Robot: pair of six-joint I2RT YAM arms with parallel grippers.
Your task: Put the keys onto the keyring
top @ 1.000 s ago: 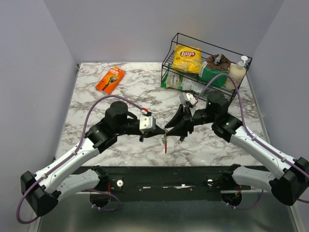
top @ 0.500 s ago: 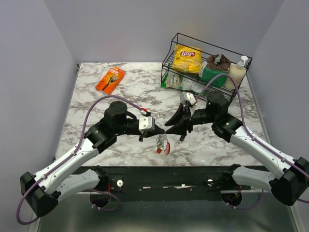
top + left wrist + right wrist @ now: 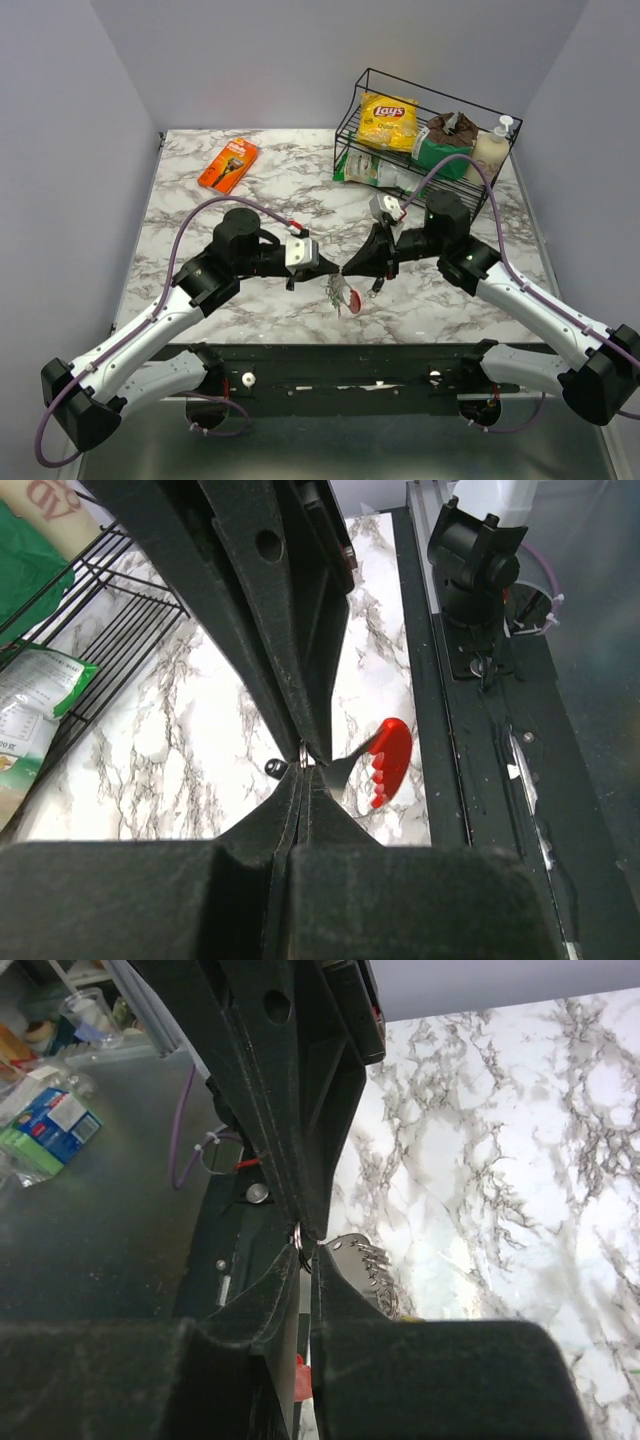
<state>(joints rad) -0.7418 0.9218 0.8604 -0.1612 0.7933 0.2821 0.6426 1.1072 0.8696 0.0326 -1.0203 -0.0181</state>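
Because both arms meet tip to tip in front of the wire rack (image 3: 425,130) with the keys (image 3: 344,296) dangling beneath, an uneven pull could twist the hold loose and drop them. From the left wrist, the left gripper (image 3: 303,773) is pressed together, pinching the small keyring (image 3: 303,759), with a red key (image 3: 390,760) beside it. From the right wrist, the right gripper (image 3: 305,1250) is pressed shut, nipping that ring too.

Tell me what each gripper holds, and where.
Both pinch the small keyring at its rim: left gripper from one side, right gripper from the other. Keys hang below it.
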